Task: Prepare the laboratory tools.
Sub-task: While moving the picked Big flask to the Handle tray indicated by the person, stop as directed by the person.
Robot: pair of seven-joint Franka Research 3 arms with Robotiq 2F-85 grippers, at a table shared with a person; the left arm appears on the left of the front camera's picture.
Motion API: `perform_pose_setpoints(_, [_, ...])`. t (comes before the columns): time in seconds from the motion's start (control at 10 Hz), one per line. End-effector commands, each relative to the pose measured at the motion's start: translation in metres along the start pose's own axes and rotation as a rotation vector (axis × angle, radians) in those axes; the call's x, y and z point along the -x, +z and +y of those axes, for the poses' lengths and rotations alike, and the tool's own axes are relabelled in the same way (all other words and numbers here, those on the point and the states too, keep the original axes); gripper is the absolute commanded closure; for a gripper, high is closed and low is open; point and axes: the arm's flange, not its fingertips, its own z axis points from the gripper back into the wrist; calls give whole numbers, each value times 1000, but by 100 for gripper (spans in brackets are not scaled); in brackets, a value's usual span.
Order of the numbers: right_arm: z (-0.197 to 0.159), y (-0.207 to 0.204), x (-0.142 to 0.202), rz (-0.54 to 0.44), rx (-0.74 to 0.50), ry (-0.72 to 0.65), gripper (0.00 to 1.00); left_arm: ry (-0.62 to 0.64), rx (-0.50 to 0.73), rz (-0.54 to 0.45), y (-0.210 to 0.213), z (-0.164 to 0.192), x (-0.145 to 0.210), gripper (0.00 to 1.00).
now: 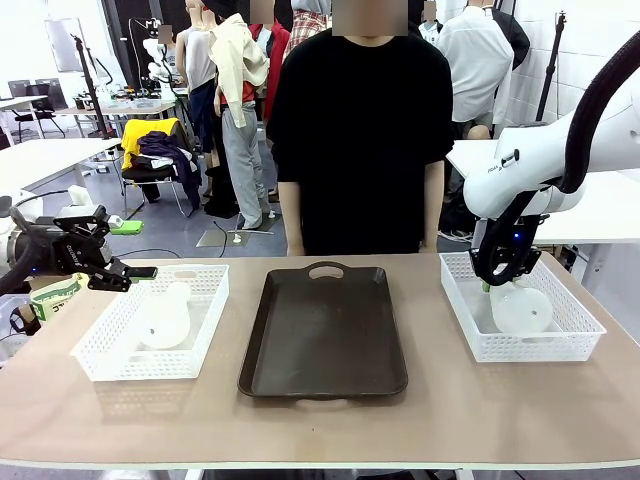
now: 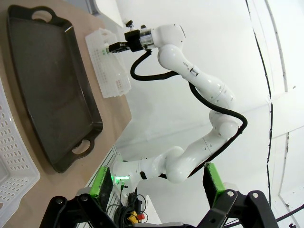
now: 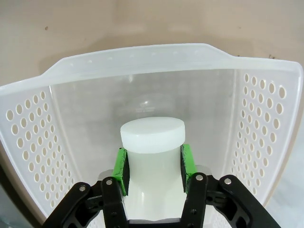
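Green pads point(image 3: 120, 168) of my right hand point(image 3: 152, 166) are clamped on the neck of one flask point(image 3: 152, 135), inside the basket point(image 3: 266, 118) right of the tray point(image 1: 322, 330). Left of the tray, my left hand point(image 1: 120, 275) hangs wide open and empty, beside the basket point(image 1: 100, 365) holding the other flask point(image 1: 165, 315). I judge neither flask prepared yet: nothing stands on the tray. The gripped flask's base is in plain view.

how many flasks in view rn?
2. One flask is in the left basket; the other flask is in the right basket, neck clamped by the right gripper. None seem hidden.
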Motion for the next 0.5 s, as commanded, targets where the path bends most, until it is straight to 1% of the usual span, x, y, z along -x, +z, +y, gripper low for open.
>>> perform_pose_setpoints(0.0, [0,0,-1,-2,4,5,100,-2,7,-2,1,-2,1,0])
perform_pose_setpoints(0.3, [0,0,0,0,0,0,100,-2,7,-2,1,-2,1,0])
perform_pose_setpoints(0.4, [1,10,5,-5,-10,-2,100,-2,7,-2,1,-2,1,0])
